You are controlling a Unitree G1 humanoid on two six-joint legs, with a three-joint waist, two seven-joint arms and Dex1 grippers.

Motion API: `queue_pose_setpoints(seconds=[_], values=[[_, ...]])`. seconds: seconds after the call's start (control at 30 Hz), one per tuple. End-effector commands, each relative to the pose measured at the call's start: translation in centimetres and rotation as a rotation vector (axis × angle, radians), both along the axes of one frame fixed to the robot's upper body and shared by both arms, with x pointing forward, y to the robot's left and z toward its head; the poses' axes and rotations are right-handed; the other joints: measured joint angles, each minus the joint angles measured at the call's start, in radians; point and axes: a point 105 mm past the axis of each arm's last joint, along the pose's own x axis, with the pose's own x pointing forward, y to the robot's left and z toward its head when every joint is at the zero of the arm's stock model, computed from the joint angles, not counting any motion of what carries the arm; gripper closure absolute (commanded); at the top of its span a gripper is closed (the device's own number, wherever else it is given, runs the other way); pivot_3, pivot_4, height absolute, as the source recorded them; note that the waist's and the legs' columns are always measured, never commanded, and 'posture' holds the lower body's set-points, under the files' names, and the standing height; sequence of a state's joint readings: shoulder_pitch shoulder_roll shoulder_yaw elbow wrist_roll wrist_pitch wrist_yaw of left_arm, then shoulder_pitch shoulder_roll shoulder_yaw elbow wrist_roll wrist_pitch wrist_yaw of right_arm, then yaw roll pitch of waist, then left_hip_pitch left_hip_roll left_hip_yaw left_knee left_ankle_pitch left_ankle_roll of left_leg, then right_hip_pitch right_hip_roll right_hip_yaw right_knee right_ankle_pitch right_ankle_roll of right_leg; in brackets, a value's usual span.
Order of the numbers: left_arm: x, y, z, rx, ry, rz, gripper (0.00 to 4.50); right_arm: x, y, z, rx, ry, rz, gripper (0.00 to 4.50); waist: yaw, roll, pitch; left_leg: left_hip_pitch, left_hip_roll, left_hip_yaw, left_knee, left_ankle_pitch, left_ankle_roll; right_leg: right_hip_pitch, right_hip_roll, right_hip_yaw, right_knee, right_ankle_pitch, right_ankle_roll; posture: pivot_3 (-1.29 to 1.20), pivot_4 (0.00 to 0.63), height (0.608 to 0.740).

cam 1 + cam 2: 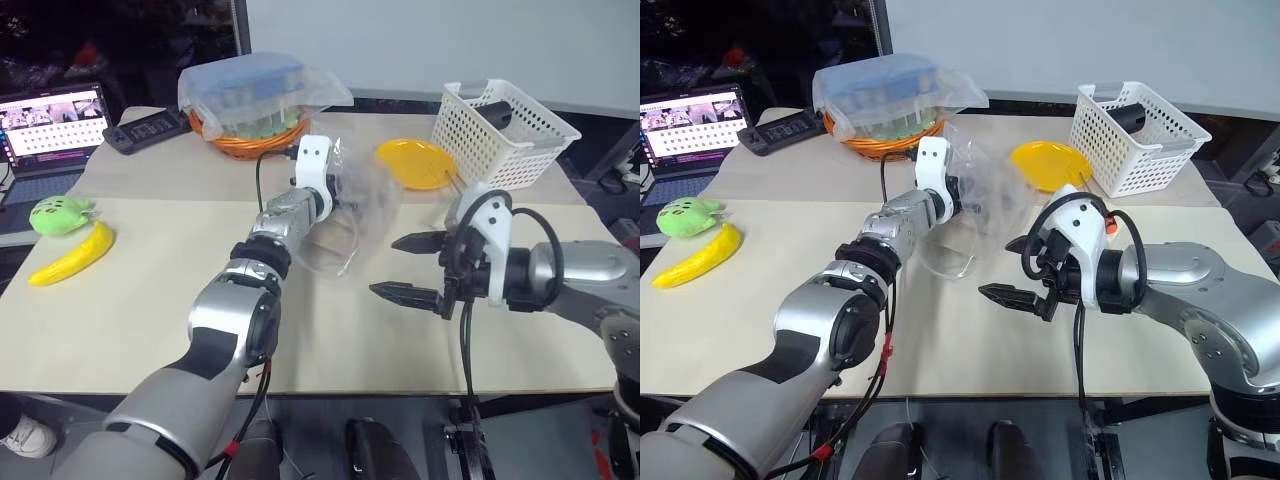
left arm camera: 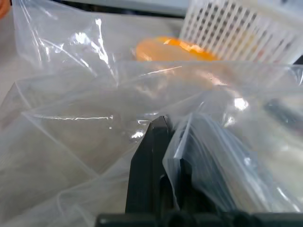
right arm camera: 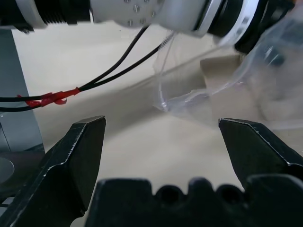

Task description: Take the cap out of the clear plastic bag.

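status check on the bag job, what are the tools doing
Left tool shut on the clear plastic bag, lifted off the table. Right tool open, apart from bag. No cap seen.

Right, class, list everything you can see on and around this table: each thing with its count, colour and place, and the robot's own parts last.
clear plastic bag: one, transparent, held up over the table's middle; no cap visible inside.
yellow plate: one, beside the basket.
white basket: one, far right corner, a dark object inside.
blue-lidded tub: one, under clear wrap, in the orange bowl.
orange bowl: one, far middle.
banana: one, yellow, left edge.
green plush toy: one, next to the banana.
black device: one, far left.
laptop: one, screen lit, off the left side.
table: one, beige.
left gripper: black fingers shut on the bag.
right gripper: black fingers open, near the bag, holding nothing.
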State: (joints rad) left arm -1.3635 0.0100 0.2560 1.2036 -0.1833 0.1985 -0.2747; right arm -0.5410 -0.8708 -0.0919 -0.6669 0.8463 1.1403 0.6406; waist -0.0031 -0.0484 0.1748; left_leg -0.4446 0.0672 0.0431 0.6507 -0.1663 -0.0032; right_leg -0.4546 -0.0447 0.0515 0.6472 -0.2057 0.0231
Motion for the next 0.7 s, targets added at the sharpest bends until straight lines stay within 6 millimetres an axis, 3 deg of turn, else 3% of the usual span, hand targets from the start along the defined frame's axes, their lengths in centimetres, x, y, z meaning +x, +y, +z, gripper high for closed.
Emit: queue_pose_setpoints(seconds=[0.03,0.13,0.23,0.3,0.4,0.53,0.7], values=[[0.0,0.3,2.9,0.045,-0.096,-0.018,4.44,-0.2,0.3,0.7,0.017,-0.054,0.007,0.00,-0.001,0.000,0.000,0.000,0.000,0.000,0.000,0.000,0.000,0.000,0.000,0.000,0.000,0.000,0.000,0.00,0.150,0.740],[-0.5,1.1,1.3,0.201,-0.096,-0.132,4.44,-0.4,0.5,0.6,0.030,-0.053,0.007,0.00,-0.007,0.000,0.000,0.000,0.000,0.000,0.000,0.000,0.000,0.000,0.000,0.000,0.000,0.000,0.000,0.00,0.150,0.740],[-3.2,1.3,-2.2,0.481,-0.085,-0.425,4.44,-0.8,1.0,0.4,0.058,-0.044,0.023,0.00,-0.014,0.001,0.000,0.001,0.000,0.000,-0.001,0.000,0.000,0.000,0.000,0.000,0.000,0.001,-0.002,0.00,0.150,0.740],[-4.9,2.4,-3.8,0.612,-0.076,-0.540,4.44,-1.1,1.4,0.3,0.075,-0.035,0.040,0.00,-0.019,0.001,0.000,0.002,0.000,0.000,-0.002,0.000,0.000,0.000,0.001,0.001,0.000,0.001,-0.002,0.00,0.150,0.740],[-8.5,5.7,-5.8,0.884,-0.070,-0.759,4.44,-1.3,2.0,-0.1,0.087,-0.023,0.054,0.00,-0.027,0.001,0.000,0.002,0.000,0.000,-0.003,0.000,0.000,0.000,0.001,0.002,0.001,0.001,-0.003,0.00,0.150,0.740],[-9.7,9.1,-5.0,1.097,-0.091,-0.831,4.44,-1.2,2.7,-0.4,0.102,-0.017,0.073,0.00,-0.029,0.001,0.000,0.003,0.001,0.001,-0.003,0.000,0.000,0.000,0.001,0.003,0.001,0.001,-0.003,0.00,0.150,0.740],[-8.6,11.4,-3.0,1.241,-0.148,-0.770,4.44,-1.5,4.3,-0.7,0.136,0.003,0.126,0.00,-0.015,0.001,0.000,0.004,0.001,0.001,-0.001,0.000,0.000,0.001,0.002,0.003,0.000,-0.001,0.001,0.00,0.150,0.740]])
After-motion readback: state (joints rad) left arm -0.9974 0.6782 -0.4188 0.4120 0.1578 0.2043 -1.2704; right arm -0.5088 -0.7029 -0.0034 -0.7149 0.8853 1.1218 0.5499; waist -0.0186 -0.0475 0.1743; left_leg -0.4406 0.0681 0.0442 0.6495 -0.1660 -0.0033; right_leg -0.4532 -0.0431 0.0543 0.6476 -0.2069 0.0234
